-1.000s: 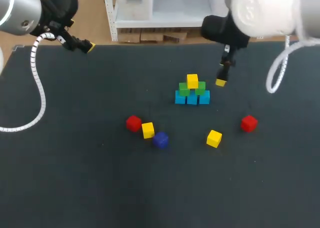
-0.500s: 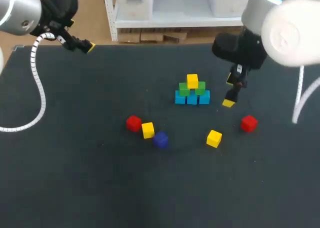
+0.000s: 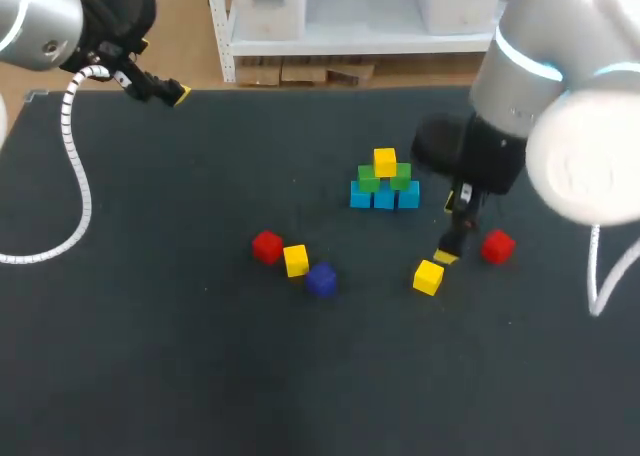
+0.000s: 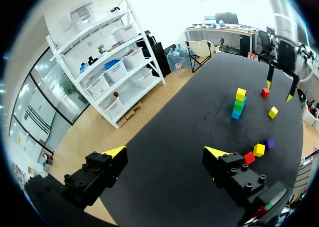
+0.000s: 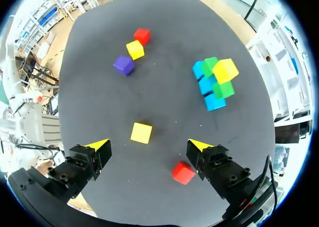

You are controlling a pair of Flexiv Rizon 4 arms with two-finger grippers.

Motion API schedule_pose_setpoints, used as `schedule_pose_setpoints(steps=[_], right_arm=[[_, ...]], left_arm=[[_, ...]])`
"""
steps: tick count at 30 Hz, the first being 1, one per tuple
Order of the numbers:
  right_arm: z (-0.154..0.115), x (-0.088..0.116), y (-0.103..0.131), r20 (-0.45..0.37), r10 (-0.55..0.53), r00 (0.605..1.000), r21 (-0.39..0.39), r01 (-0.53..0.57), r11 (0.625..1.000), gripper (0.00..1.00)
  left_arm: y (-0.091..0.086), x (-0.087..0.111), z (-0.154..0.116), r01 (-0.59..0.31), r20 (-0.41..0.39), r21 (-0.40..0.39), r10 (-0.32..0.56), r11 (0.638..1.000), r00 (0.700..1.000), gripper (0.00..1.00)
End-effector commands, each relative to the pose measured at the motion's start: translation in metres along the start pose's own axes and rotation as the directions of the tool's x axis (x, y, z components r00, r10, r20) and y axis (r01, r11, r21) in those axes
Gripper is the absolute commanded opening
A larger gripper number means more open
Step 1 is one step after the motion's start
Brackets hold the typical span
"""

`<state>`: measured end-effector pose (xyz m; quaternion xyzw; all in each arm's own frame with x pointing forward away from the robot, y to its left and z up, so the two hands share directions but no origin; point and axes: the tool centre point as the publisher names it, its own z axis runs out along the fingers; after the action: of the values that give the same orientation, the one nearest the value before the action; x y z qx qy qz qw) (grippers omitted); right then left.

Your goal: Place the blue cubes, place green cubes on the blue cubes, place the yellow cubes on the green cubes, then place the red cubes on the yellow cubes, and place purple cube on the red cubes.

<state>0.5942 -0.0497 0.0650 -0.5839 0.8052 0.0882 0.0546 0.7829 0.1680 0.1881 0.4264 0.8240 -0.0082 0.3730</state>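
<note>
A small pyramid stands mid-table: three blue cubes (image 3: 384, 198), two green cubes (image 3: 384, 180) on them, one yellow cube (image 3: 385, 162) on top. Loose on the cloth lie a yellow cube (image 3: 428, 276), a red cube (image 3: 498, 246), another red cube (image 3: 267, 246), a second loose yellow cube (image 3: 296, 260) and a purple cube (image 3: 321, 279). My right gripper (image 5: 149, 146) hangs open over the nearer yellow cube (image 5: 141, 133), which lies just ahead of the gap, untouched; the red cube (image 5: 183, 172) is beside one finger. My left gripper (image 4: 165, 152) is open and empty at the table's far left edge.
The black table (image 3: 150, 356) has wide bare cloth in front and to the left. The red, yellow and purple cubes (image 5: 123, 65) cluster closely left of the pyramid (image 5: 214, 82).
My right arm has swung from behind the pyramid's right side forward and down to the loose yellow cube. The left arm and all cubes have stayed put.
</note>
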Motion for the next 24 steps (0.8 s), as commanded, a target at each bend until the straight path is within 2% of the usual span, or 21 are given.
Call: schedule_pose_setpoints(steps=[1, 11, 13, 14, 24], right_arm=[[0.02, 0.0, 0.003, -0.017, 0.001, 1.0, 0.043, -0.001, 0.999, 1.0], [0.045, -0.001, 0.008, -0.03, 0.028, 0.999, 0.018, -0.027, 0.999, 0.99], [0.049, -0.002, 0.009, -0.036, 0.034, 0.999, 0.016, -0.033, 0.999, 0.87], [0.052, -0.003, 0.009, -0.041, 0.033, 0.999, 0.015, -0.032, 0.999, 0.85], [0.066, -0.002, 0.012, -0.079, 0.03, 0.996, 0.012, -0.029, 0.999, 0.8]], left_arm=[[0.001, 0.001, 0.0, -0.003, 0.005, 0.005, 0.003, 1.0, 1.0, 1.0], [0.001, 0.001, 0.0, -0.003, 0.005, 0.005, 0.003, 1.0, 1.0, 1.0], [0.001, 0.001, 0.0, -0.003, 0.005, 0.005, 0.003, 1.0, 1.0, 1.0], [0.001, 0.001, 0.0, -0.003, 0.005, 0.005, 0.003, 1.0, 1.0, 1.0], [0.001, 0.001, 0.0, -0.003, 0.005, 0.005, 0.003, 1.0, 1.0, 1.0]])
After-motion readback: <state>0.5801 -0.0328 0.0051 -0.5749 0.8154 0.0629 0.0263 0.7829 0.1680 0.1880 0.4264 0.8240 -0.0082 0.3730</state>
